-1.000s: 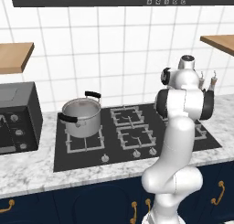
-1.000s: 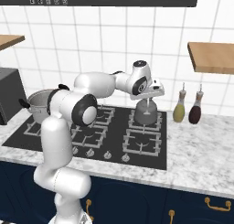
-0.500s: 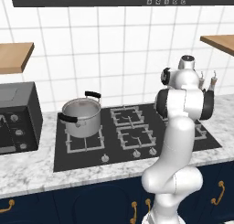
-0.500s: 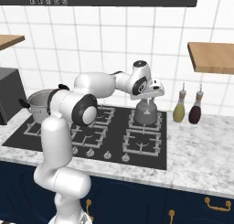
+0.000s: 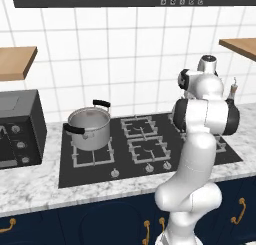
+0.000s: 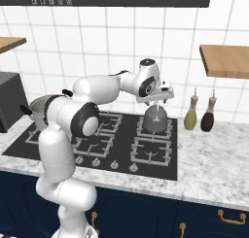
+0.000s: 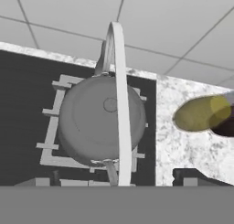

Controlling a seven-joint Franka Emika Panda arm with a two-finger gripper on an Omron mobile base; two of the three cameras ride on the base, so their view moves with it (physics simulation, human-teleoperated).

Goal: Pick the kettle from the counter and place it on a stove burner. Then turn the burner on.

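The grey kettle (image 6: 155,120) sits upright on the back right stove burner (image 6: 168,132) of the black cooktop. My gripper (image 6: 156,104) hangs just above it, open, with its fingers spread to either side of the thin arched handle. In the hand view the kettle (image 7: 98,120) lies straight below on the square grate (image 7: 49,127). Its handle (image 7: 119,104) runs up the middle with nothing clamped on it. In the left base view my own arm hides the kettle. The marbled counter (image 6: 209,154) continues to the right of the cooktop.
A steel pot (image 5: 90,126) with black handles stands on the back left burner. Two slim bottles (image 6: 190,116) (image 6: 208,118) stand on the counter right of the kettle. Silver knobs (image 6: 114,164) line the cooktop's front. A dark oven (image 5: 17,124) sits far left, with wooden shelves above.
The jaws have spread apart off the kettle's handle. The kettle stays on the back right burner and the arm has barely moved.
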